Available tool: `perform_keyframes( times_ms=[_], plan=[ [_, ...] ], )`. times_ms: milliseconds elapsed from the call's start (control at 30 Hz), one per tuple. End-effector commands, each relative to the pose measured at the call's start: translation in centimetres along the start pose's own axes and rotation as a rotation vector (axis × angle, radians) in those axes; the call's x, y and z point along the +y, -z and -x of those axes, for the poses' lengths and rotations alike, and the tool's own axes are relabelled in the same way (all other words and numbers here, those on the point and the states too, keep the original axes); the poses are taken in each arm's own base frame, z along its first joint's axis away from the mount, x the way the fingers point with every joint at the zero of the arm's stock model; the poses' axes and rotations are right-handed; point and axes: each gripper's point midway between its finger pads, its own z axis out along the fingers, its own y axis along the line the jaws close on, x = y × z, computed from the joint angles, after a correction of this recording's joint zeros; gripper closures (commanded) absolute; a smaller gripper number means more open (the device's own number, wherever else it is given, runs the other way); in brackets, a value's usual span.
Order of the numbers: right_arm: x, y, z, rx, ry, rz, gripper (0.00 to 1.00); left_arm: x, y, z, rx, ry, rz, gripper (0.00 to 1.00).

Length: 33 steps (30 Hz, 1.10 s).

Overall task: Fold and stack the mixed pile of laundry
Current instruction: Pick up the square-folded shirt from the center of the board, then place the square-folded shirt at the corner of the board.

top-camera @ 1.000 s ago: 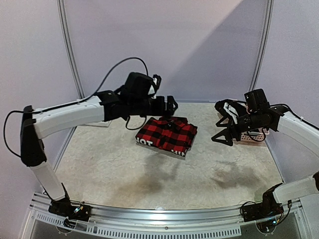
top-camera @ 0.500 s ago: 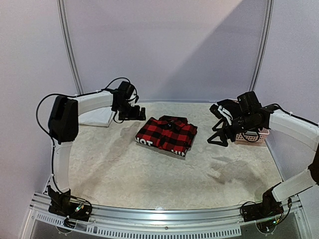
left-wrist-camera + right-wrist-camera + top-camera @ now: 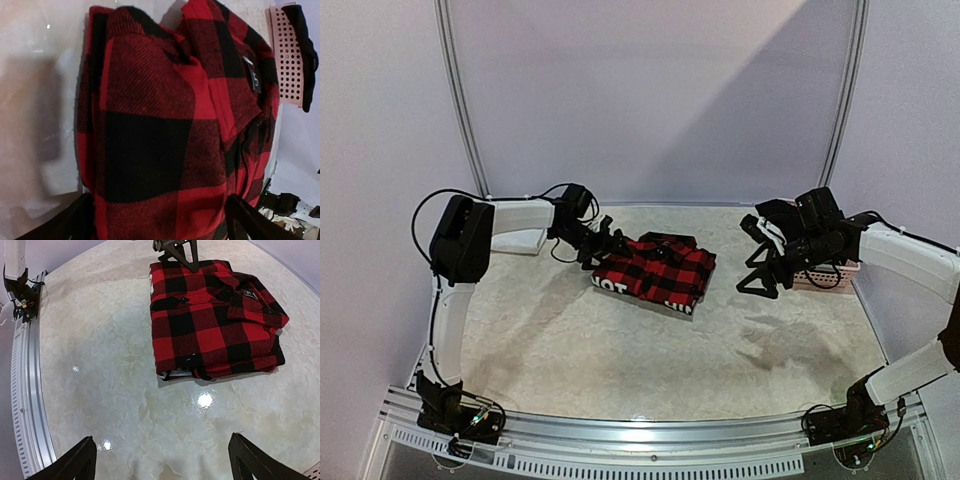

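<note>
The red-and-black checked shirt (image 3: 657, 268) lies folded in the middle of the table, on top of a dark piece with white lettering (image 3: 611, 285). My left gripper (image 3: 606, 244) is low at the shirt's far-left edge. In the left wrist view the shirt (image 3: 165, 125) fills the frame, and the left gripper (image 3: 160, 226) is open with one finger on each side of the cloth. My right gripper (image 3: 761, 256) hangs open above bare table to the right of the shirt. In the right wrist view the right gripper (image 3: 162, 462) holds nothing, with the shirt (image 3: 210, 325) beyond it.
A pink perforated basket (image 3: 826, 273) stands at the right behind my right arm, with a dark piece (image 3: 306, 50) hanging on it. A folded white cloth (image 3: 518, 240) lies at the back left. The metal rail (image 3: 640, 440) runs along the near edge.
My left arm came down from high over the shirt to the back left, then reached right to the shirt's edge. My right gripper drifted slightly left.
</note>
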Motion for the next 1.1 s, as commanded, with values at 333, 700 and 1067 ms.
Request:
perform_keyframes(
  times_ms=[333,700,1067],
  plan=[
    [0.5,0.1,-0.3,-0.001,0.016,0.018,0.08,0.7,-4.2,-1.8,0.101,0.170,-0.103,0.76],
    [0.3,0.0,-0.5,0.008,0.022,0.015,0.09,0.4,4.1,2.7,-0.037,-0.127,0.184,1.00],
    [0.4,0.1,-0.7,0.014,0.030,0.011,0.09,2.6,13.4,7.4,-0.222,-0.260,0.526,1.00]
  ],
)
